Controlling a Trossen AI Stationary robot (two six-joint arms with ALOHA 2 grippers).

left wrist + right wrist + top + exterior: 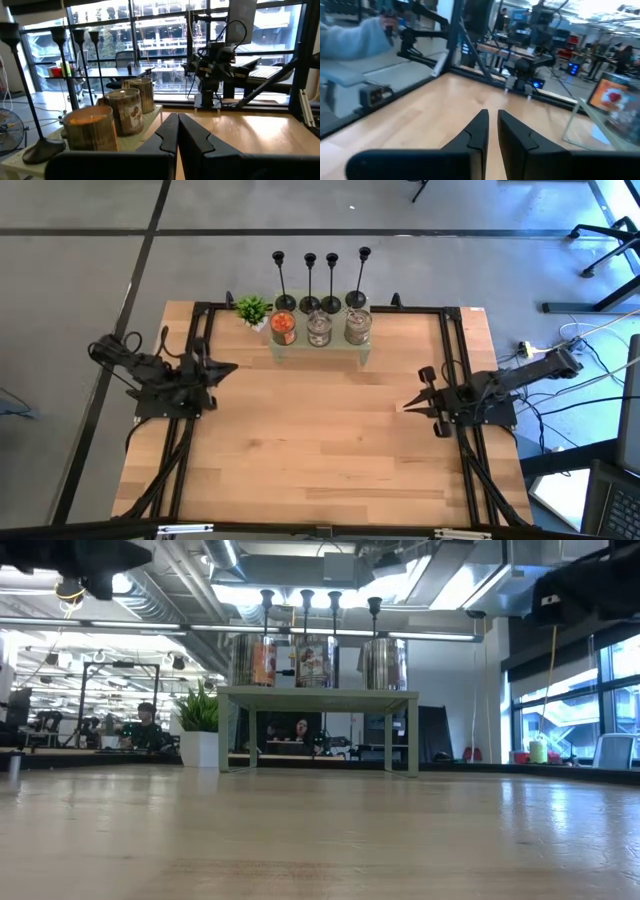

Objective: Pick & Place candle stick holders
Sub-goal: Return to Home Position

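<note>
Four slim black candle stick holders (pixel 320 280) stand in a row along the far edge of a small pale green shelf (pixel 320 352), each on its round disc base, behind three jars. In the left wrist view the nearest one (pixel 22 95) rests its base on the shelf top. Their cup tops show in the low view (pixel 320 600). My left gripper (pixel 232 367) is shut and empty at the table's left, pointing toward the right; its fingers show in the left wrist view (pixel 177 132). My right gripper (pixel 405 406) is shut and empty at the table's right, as its wrist view shows (pixel 491 125).
Three squat jars (pixel 319 328) stand on the shelf in front of the holders, one with orange contents (pixel 283 328). A small green potted plant (pixel 252 310) stands left of the shelf. Bare wooden table (pixel 320 440) lies between the arms. People sit in the room behind (pixel 148 725).
</note>
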